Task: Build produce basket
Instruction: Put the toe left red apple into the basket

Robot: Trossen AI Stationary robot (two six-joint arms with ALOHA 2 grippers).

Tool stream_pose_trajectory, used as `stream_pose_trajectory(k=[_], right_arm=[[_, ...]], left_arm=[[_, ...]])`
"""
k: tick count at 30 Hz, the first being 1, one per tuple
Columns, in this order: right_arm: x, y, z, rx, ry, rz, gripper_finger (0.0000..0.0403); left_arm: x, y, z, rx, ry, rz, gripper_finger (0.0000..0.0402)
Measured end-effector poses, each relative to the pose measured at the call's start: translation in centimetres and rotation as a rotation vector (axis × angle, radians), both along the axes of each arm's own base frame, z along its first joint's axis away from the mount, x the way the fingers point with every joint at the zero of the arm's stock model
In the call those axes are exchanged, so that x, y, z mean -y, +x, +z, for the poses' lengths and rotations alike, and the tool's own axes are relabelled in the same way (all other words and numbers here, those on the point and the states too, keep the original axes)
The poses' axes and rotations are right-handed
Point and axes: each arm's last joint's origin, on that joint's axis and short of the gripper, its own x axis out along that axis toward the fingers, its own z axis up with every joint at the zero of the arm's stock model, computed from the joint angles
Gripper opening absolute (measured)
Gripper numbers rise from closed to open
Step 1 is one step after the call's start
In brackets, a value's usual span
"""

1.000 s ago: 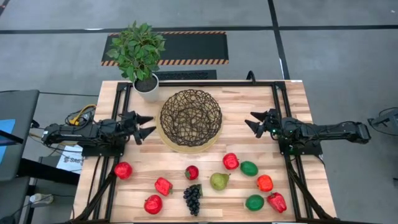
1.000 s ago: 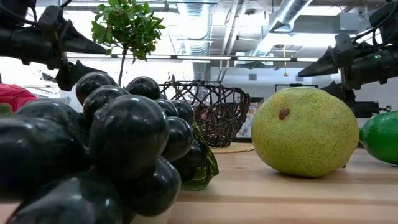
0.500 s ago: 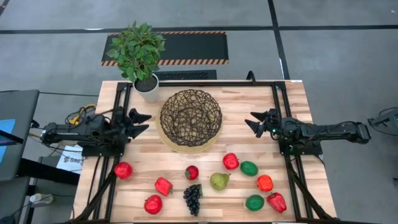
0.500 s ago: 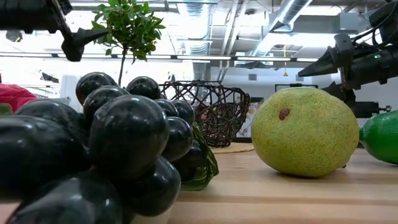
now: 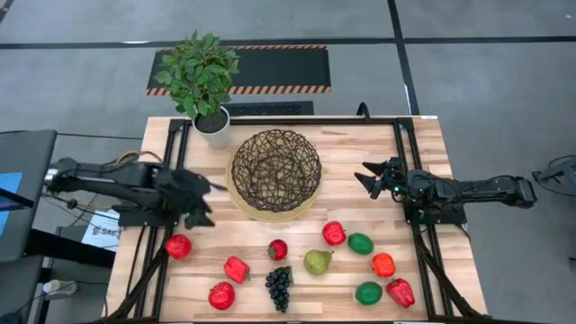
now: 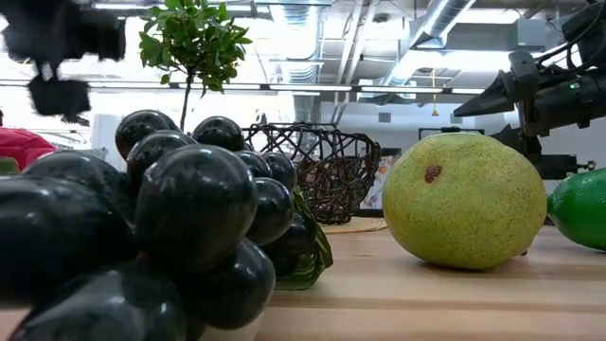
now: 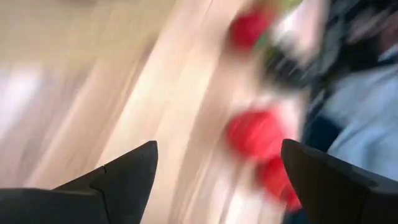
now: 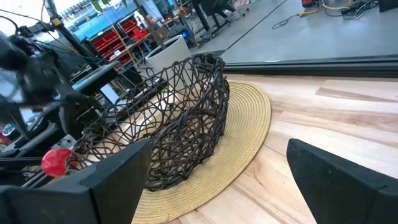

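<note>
The basket [image 5: 275, 171], a round dark woven bowl on a tan base, stands at the table's middle toward the far side, with nothing showing inside it. The produce lies in loose rows on the near half: a red apple [image 5: 178, 246], red pieces [image 5: 236, 268], a grape bunch [image 5: 278, 286], a pear [image 5: 316, 262], limes [image 5: 360, 243] and an orange piece [image 5: 383, 264]. My left gripper [image 5: 209, 205] hangs open left of the basket, tipped down toward the table, above and beyond the red apple. My right gripper [image 5: 367, 178] stands open right of the basket, pointing level at it.
A white pot with a leafy plant [image 5: 212, 121] stands at the far left corner, behind the left arm. Black frame rails [image 5: 409, 180] run along both table sides. Bare wood lies between the basket and the produce rows.
My left gripper has sunk a little and tipped from level to pointing steeply down, swinging from beside the basket toward the table's near edge and the red pieces; its fingers stay apart. My right arm has kept still.
</note>
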Motion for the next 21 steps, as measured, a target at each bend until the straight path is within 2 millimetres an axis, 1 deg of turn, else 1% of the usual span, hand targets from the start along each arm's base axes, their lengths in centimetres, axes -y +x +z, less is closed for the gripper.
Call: stream_pose_trajectory(k=[4,7,9,12,15,17,19,21], right_arm=[[0.0,0.0,0.0,-0.002,-0.003,0.000,0.0394],[0.0,0.0,0.0,-0.003,-0.006,0.001,0.0394],[0.0,0.0,0.0,-0.005,-0.005,0.001,0.0394],[0.0,0.0,0.0,-0.005,-0.005,0.001,0.0393],[0.0,0.0,0.0,-0.005,-0.006,0.001,0.0393],[0.0,0.0,-0.1,-0.009,-0.006,0.001,0.0393],[0.0,0.0,0.0,-0.009,-0.006,0.001,0.0393],[0.0,0.0,-0.1,-0.011,-0.005,0.002,0.0392]], left_arm=[[1.2,0.6,-2.0,-0.284,-0.042,-0.038,0.0330],[2.3,0.8,-2.8,-0.444,-0.073,-0.100,0.0330],[2.9,1.0,-2.4,-0.520,-0.059,-0.133,0.0330],[3.6,1.5,-1.4,-0.610,0.002,-0.147,0.0330],[4.2,2.2,0.1,-0.659,0.077,-0.065,0.0330],[4.4,2.5,0.9,-0.691,0.123,0.037,0.0330],[4.8,2.8,1.4,-0.700,0.147,0.140,0.0330],[5.2,2.8,1.6,-0.715,0.141,0.208,0.0330]])
